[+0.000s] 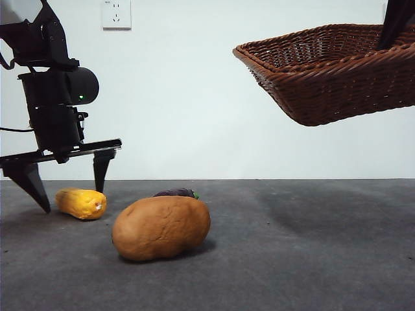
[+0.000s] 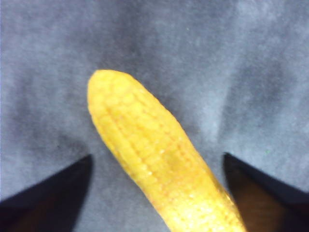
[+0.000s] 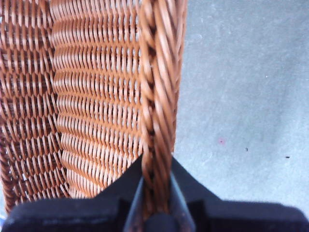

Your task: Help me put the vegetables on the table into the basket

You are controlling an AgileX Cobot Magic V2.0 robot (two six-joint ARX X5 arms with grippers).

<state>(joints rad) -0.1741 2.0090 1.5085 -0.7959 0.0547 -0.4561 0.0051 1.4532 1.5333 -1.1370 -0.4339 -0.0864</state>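
Wicker basket (image 1: 334, 68) hangs tilted in the air well above the table (image 1: 311, 246), because the right gripper (image 3: 157, 193) has its jaws clamped on the braided rim, one jaw inside the wall and one outside; this looks meant to hold the basket up while the left gripper puts the vegetables in it. All three vegetables lie on the table toward its left side: the corn cob (image 1: 81, 203) nearest the left edge, the potato (image 1: 161, 227) closer to the front, and the eggplant (image 1: 175, 192) just behind the potato, mostly hidden by it. The left gripper (image 1: 65, 178) has its jaws spread wide on either side of the cob, not touching it, apparently lined up for a grasp. No brand or readable writing shows anywhere.
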